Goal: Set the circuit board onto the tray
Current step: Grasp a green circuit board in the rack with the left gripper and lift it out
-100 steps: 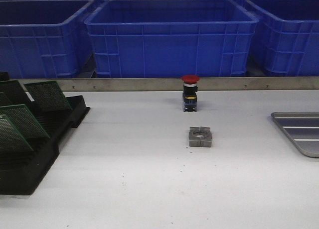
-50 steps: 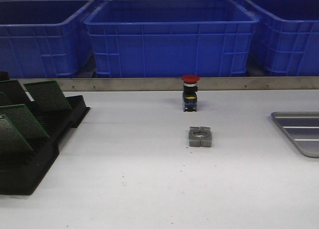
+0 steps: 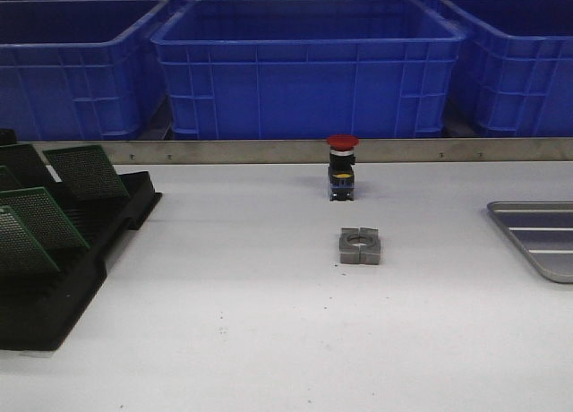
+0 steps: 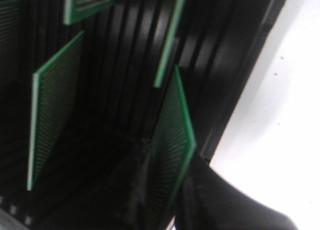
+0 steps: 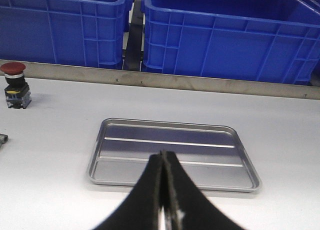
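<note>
Left pincer [image 4: 165, 190] is closing on a green perforated circuit board [image 4: 172, 140] (right pincer [image 5: 163, 200] closed, empty).

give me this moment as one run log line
phase: reaching for board | left claw: at circuit board in rack, closure unclear | right claw: shut, empty, above tray | tray: empty

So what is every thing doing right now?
Tray: empty, flat on table.
Circuit boards: standing tilted in the black rack.
Left gripper: around one board's upper edge.
Right gripper: shut, empty, hanging over tray.
Red button switch: upright.
Metal block: lying flat.
</note>
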